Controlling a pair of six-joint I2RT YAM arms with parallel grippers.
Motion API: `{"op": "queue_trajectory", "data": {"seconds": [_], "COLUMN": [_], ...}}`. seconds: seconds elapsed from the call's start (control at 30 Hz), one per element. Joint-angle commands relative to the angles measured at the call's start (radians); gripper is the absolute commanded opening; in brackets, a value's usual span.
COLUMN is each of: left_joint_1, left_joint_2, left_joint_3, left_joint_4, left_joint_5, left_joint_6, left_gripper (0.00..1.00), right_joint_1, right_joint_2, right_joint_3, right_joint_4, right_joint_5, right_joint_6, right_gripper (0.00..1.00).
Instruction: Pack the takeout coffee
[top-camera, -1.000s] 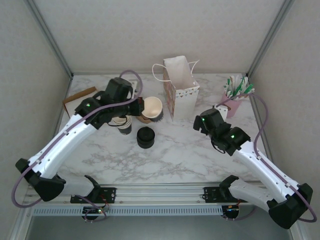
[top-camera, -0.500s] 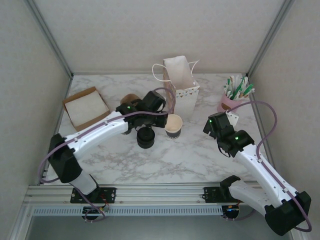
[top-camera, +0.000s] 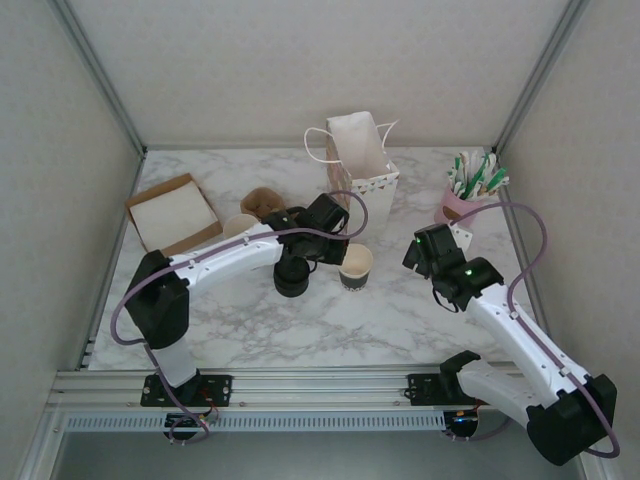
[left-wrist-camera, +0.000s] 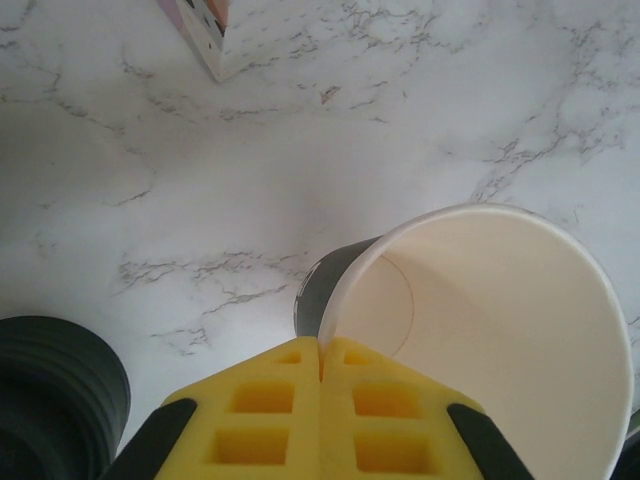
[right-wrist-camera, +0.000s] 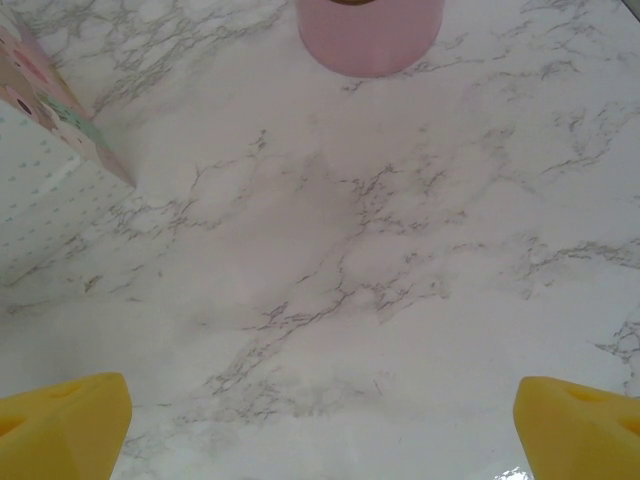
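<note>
The takeout coffee cup (top-camera: 356, 268), black-walled and cream inside, is in front of the paper bag (top-camera: 360, 175) with its top open. My left gripper (top-camera: 343, 251) is shut on its near rim. In the left wrist view the yellow fingertips (left-wrist-camera: 270, 400) pinch the cup wall, one pad inside the cup (left-wrist-camera: 490, 330) and one outside. I cannot tell whether the cup's base touches the marble. A pile of black lids (top-camera: 291, 276) sits just left of the cup. My right gripper (top-camera: 414, 251) hovers open to the cup's right, with bare marble between its fingers (right-wrist-camera: 62, 425).
A pink pot of stirrers (top-camera: 466, 192) stands at the back right, its base (right-wrist-camera: 370, 35) ahead of the right gripper. A brown tray (top-camera: 172, 212) lies back left, with tan cups (top-camera: 262, 201) beside it. The bag's corner (left-wrist-camera: 200, 35) and the lids (left-wrist-camera: 50, 390) flank the left gripper.
My left arm has carried the cup from the back left, past the lid pile, to the spot in front of the bag. The right gripper has shifted slightly.
</note>
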Motion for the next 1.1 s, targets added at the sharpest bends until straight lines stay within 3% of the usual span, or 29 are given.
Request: {"op": "queue_trajectory", "data": {"seconds": [0.0,0.47,0.63,0.9,1.07], "left_joint_1": [-0.010,-0.016,-0.020,-0.020,-0.018], "left_joint_2": [0.021,0.045,0.044,0.025,-0.009], "left_joint_3": [-0.017,-0.036,-0.032,-0.034,-0.040], "left_joint_4": [0.032,0.049,0.048,0.059,0.063], "left_joint_5": [0.019,0.026,0.027,0.044,0.026], "left_joint_6": [-0.017,-0.024,-0.026,-0.033,-0.040], "left_gripper": [0.00,0.01,0.12,0.20,0.39], "right_joint_1": [-0.008,-0.012,-0.011,-0.012,-0.011], "right_joint_2": [0.010,0.028,0.029,0.021,0.011], "right_joint_3": [-0.011,-0.010,-0.013,-0.008,0.001], "right_joint_4": [0.017,0.024,0.025,0.025,0.027], "right_joint_5": [-0.010,-0.025,-0.031,-0.041,-0.054], "right_joint_6": [0.009,0.009,0.008,-0.006,-0.024], "right_gripper": [0.99,0.99,0.99,0.99,0.99]}}
